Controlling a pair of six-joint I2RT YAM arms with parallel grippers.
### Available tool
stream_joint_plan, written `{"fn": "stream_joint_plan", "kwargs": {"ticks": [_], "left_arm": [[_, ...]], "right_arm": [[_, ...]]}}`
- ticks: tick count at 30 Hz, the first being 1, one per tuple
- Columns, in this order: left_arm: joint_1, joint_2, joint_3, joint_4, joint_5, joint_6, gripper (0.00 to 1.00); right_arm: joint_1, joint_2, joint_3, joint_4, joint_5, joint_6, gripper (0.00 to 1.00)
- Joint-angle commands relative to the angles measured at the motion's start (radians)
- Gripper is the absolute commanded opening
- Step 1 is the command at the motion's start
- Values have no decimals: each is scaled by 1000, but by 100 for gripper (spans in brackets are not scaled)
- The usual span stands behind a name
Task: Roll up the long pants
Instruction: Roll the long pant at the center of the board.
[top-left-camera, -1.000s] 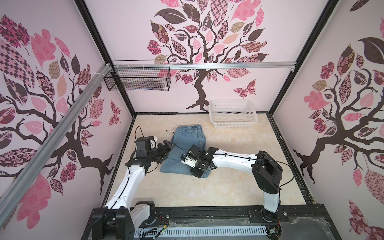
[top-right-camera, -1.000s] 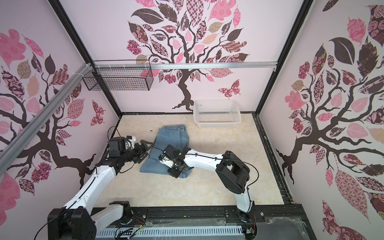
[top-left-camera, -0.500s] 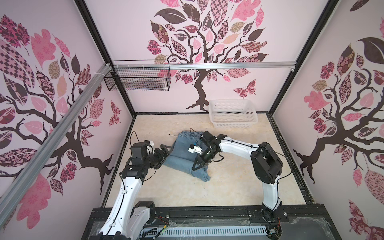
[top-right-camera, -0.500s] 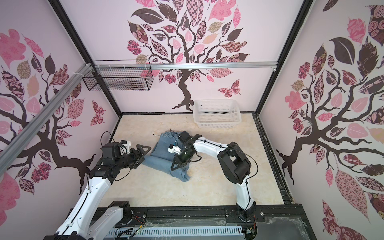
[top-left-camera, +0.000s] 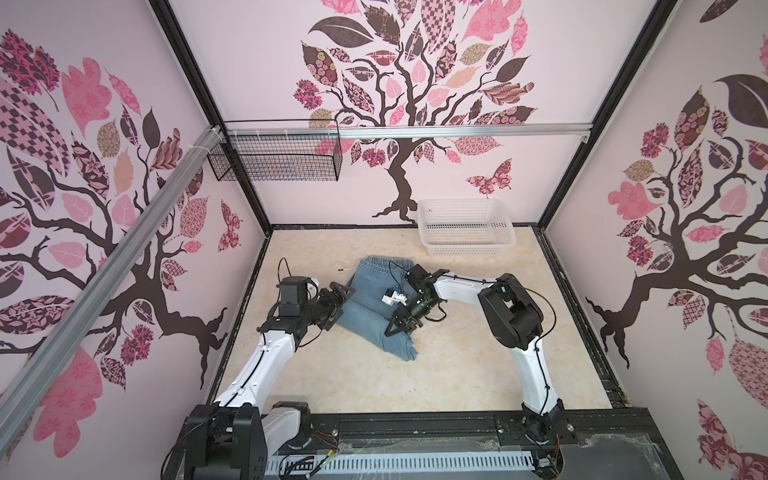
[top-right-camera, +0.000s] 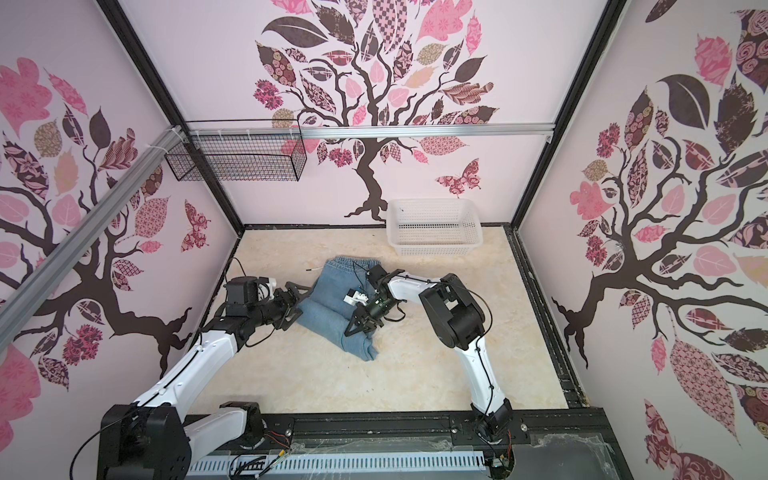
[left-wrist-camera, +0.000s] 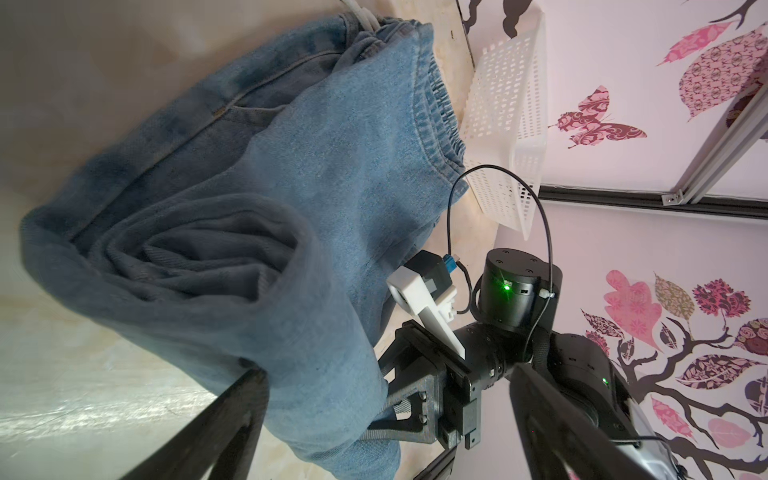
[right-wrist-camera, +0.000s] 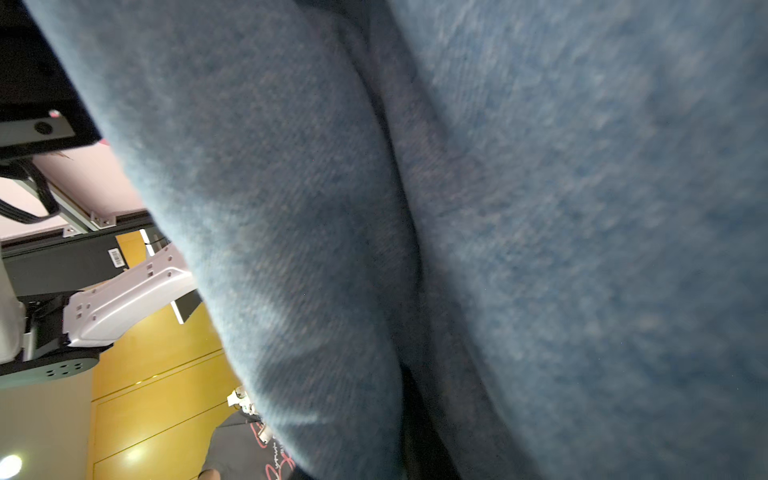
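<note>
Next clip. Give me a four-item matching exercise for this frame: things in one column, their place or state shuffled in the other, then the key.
Things
1. long pants
2. white plastic basket
3. black wire basket
4. left gripper

Place or state
A. hangs from the rail, above the table
B. open, by the end of the roll
C. partly rolled, lying on the table
D. stands on the table at the back wall

Pairs: 1-C; 2-D; 3-A; 4-B
</note>
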Motion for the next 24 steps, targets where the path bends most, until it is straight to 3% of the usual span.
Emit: {"fn": "stream_joint_plan", "kwargs": {"ticks": [1, 5, 8, 16, 24], "left_arm": [[-44, 3, 28, 72, 7, -33, 93], [-75, -26, 7, 67, -20, -37, 93], [-76, -38, -15, 51, -32, -24, 93], [-75, -27, -17, 62, -38, -27, 93], [-77, 29, 25, 98, -52, -32, 93]], "right_arm": [[0, -8, -22, 80, -26, 98, 6], [10, -120, -144, 226, -34, 253, 7], [11, -159, -168, 245, -48, 293, 7], [14, -161, -82, 201, -66, 337, 7], [6, -41, 73, 69, -80, 271, 8]]}}
